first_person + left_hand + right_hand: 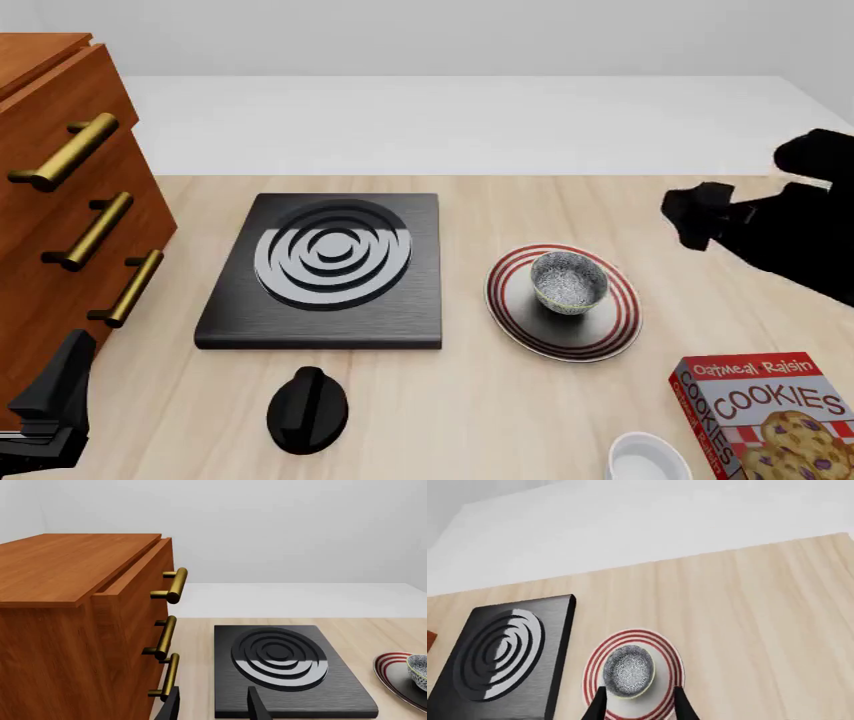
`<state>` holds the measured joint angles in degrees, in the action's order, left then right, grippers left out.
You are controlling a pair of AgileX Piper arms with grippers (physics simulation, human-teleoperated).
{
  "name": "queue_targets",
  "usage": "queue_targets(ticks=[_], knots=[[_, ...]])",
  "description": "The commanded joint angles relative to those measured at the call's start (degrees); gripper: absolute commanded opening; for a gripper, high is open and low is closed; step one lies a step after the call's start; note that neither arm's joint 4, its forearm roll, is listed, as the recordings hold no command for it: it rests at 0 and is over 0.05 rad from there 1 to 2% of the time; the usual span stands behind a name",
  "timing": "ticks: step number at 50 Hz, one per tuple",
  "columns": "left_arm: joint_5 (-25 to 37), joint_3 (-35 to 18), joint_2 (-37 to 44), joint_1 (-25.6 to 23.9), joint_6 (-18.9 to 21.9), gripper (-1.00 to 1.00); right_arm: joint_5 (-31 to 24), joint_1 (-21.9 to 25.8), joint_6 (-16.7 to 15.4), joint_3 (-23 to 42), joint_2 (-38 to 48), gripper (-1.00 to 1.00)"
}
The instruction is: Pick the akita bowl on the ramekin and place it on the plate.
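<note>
The speckled akita bowl [569,283] stands upright on the red-ringed plate [523,320], right of the middle of the table. In the right wrist view the akita bowl [628,672] and the plate [667,652] show far below, between the fingertips of my right gripper [637,707], which is open and holds nothing. In the front view that right gripper [694,215] hangs raised, to the right of and beyond the plate. The white ramekin [650,460] sits bare at the front edge. My left gripper [213,710] is open and stays low at the near left [56,395].
A black stove [327,270] with grey rings lies left of the plate, with a black knob [307,408] in front of it. A wooden drawer cabinet [67,200] with brass handles fills the left side. A cookie box [767,415] lies at the front right, beside the ramekin.
</note>
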<state>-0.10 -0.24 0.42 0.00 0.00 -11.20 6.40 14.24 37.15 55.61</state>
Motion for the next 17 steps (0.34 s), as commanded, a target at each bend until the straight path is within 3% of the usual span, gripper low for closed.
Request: queue_targets(ticks=[1,2,3,4,5,8,13,15,17], knots=[[0.0,0.0,0.0,0.0,0.0,1.0,-16.36,-1.23,-5.82,2.74,-23.46,1.0],[0.0,0.0,0.0,0.0,0.0,1.0,-17.23,-2.0,-7.65,3.14,-25.11,1.0],[0.0,0.0,0.0,0.0,0.0,1.0,-18.2,-4.56,-13.78,3.72,-27.61,1.0],[0.0,0.0,0.0,0.0,0.0,1.0,-19.31,-4.08,-13.99,4.03,-29.25,1.0],[0.0,0.0,0.0,0.0,0.0,1.0,-21.21,-2.22,-10.13,4.44,-30.83,1.0],[0.0,0.0,0.0,0.0,0.0,1.0,-23.11,-3.57,-13.63,4.75,-35.33,1.0],[0.0,0.0,0.0,0.0,0.0,1.0,-24.37,-4.33,-10.08,2.4,-41.91,1.0],[0.0,0.0,0.0,0.0,0.0,1.0,-24.56,-5.94,-11.25,1.62,-45.15,1.0],[0.0,0.0,0.0,0.0,0.0,1.0,-24.93,-8.27,-15.16,0.61,-49.3,1.0]])
